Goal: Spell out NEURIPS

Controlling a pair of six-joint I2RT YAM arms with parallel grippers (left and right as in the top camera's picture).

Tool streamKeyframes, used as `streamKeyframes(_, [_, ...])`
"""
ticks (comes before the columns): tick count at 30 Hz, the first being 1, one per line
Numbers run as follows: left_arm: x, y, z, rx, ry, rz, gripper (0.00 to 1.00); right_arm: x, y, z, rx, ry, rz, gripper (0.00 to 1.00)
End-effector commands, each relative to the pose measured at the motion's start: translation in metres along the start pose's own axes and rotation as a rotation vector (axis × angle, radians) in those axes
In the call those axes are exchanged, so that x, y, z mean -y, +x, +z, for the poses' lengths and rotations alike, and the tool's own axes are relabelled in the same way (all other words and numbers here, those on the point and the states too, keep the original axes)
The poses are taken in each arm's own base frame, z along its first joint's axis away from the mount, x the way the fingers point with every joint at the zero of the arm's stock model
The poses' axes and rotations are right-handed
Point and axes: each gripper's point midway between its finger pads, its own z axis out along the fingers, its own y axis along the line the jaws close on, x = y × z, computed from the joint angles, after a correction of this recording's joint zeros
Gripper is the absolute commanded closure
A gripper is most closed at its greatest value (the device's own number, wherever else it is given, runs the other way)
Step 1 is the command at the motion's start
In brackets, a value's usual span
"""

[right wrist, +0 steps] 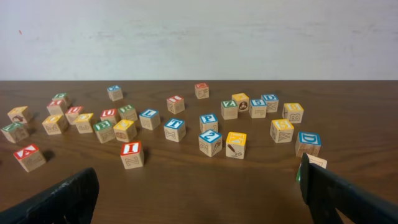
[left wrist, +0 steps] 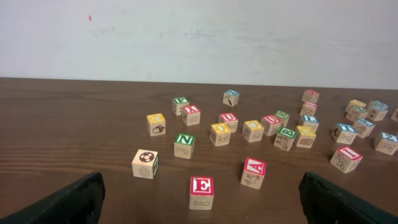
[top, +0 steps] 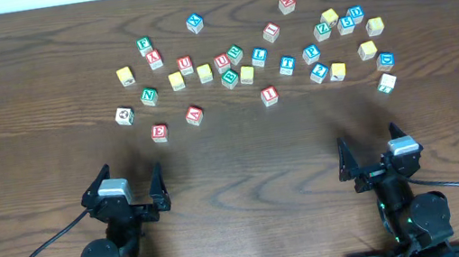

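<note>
Small pale-wood letter cubes lie scattered across the far half of the table. A red E (top: 158, 132) is nearest my left gripper and also shows in the left wrist view (left wrist: 201, 190). A green N (top: 149, 95), two red U cubes (top: 185, 64) (top: 221, 61), a red I (top: 269, 95) and a blue P (top: 310, 53) lie further out. I cannot pick out an R. Several yellow-faced cubes (top: 124, 75) are mixed in. My left gripper (top: 127, 191) and right gripper (top: 371, 157) are open and empty, near the front edge, apart from all cubes.
Other cubes lie among them: a red A (top: 195, 114), a blue L (top: 260, 55), a blue T (top: 288, 65), a white-faced cube (top: 124, 116) and a green-edged cube (top: 387, 82) at the right. Bare dark wood (top: 244, 163) separates grippers and cubes.
</note>
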Motion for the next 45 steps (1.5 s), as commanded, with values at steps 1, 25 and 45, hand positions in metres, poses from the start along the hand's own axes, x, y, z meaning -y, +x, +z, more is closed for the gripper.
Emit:
streamKeyframes(1, [0.002, 0.014, 0.0, -0.048, 0.015, -0.004, 0.02, 0.0, 0.001, 0.0, -0.003, -0.001, -0.013, 0.01])
streamKeyframes(25, [0.002, 0.014, 0.0, -0.048, 0.015, -0.004, 0.02, 0.0, 0.001, 0.0, -0.003, -0.001, -0.013, 0.01])
streamKeyframes(45, [0.016, -0.013, -0.005, 0.008, 0.083, 0.013, 0.02, 0.0, 0.001, 0.0, -0.003, -0.002, -0.013, 0.01])
